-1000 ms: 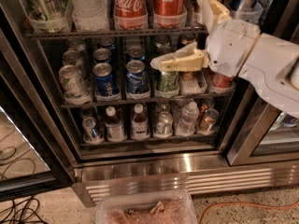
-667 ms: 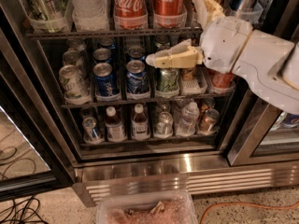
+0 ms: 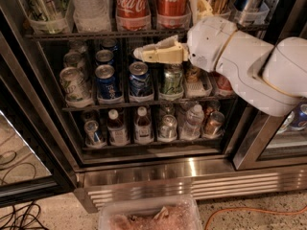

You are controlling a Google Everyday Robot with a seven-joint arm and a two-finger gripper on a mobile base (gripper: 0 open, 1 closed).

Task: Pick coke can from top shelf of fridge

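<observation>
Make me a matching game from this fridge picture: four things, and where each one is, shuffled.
Things:
1. coke cans
2. blue cans
3. bottles
4. claw

Places:
a. lowest shelf
b. open, out in front of the shelves, near the red cans
c. top shelf
d. middle shelf

Pairs: 1-c, 2-d, 3-a, 4-b.

Above the top shelf [image 3: 96,34], the two coke cans [image 3: 132,4] were cut off at their tops by the picture's upper edge, as were the bottles [image 3: 91,4] beside them. The gripper [image 3: 165,23], its fingers spread at the top shelf's front rail, and the white arm [image 3: 249,66] covered part of that rail and the cans [image 3: 221,84] just below it. Labels far below the top shelf were too small to read.
</observation>
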